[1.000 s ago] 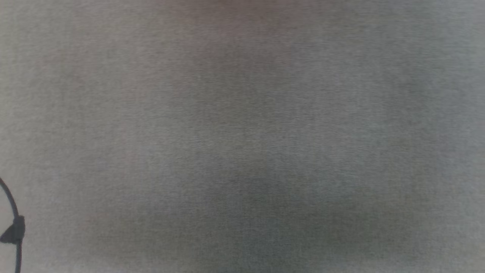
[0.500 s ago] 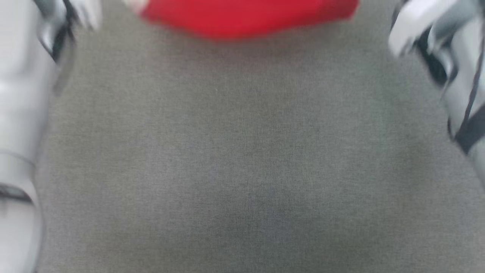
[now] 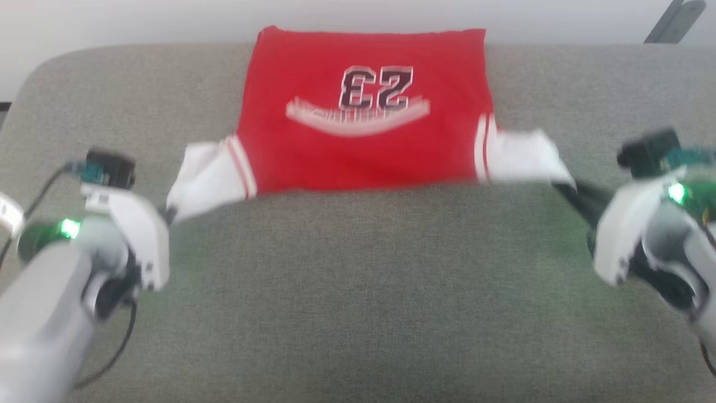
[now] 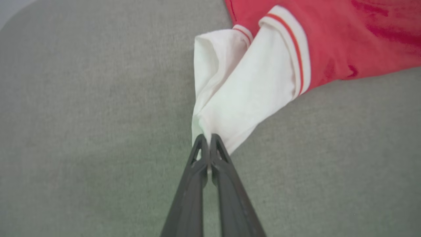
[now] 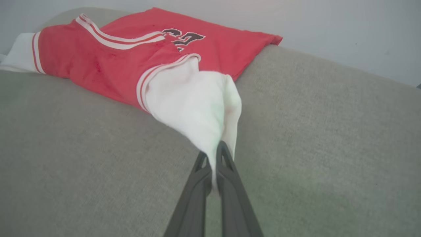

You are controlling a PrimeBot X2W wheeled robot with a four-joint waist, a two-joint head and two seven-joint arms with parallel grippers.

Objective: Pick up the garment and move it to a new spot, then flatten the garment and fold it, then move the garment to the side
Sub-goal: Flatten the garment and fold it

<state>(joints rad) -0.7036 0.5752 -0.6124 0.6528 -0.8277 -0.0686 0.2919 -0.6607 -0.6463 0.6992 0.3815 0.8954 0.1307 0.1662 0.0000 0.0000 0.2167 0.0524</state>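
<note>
Stretching between left tool [image 4: 207, 140] and right tool [image 5: 217, 148], garment [image 3: 363, 159], a sleeve [image 4: 243, 89] clamped in each.

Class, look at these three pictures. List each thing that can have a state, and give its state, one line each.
garment: spread out, number side up, white sleeves stretched outward
left gripper: shut on the tip of one sleeve of the garment
right gripper: shut on the tip of the other sleeve
</note>
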